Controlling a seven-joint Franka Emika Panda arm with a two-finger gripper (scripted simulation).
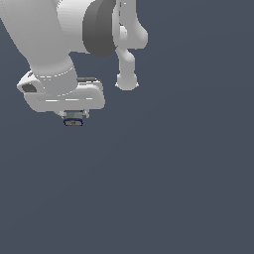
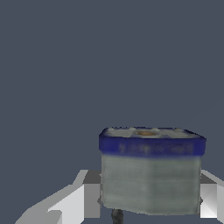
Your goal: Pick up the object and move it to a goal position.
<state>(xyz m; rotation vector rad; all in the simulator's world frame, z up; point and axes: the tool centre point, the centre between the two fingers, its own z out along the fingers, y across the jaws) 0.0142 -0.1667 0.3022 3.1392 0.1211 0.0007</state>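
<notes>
The object [image 1: 73,121] is a tiny squat tub with a dark blue edge and greyish-green body, seen just under the white hand in the exterior view. In the wrist view it [image 2: 151,175] fills the space between the two fingers [image 2: 85,199], which press on its sides. My gripper [image 1: 73,118] is shut on it. Little of the object is hidden by the hand in the exterior view.
The white arm and its dark joint [image 1: 101,27] fill the exterior view's upper left. The plain dark grey-blue ground [image 1: 173,173] lies all around.
</notes>
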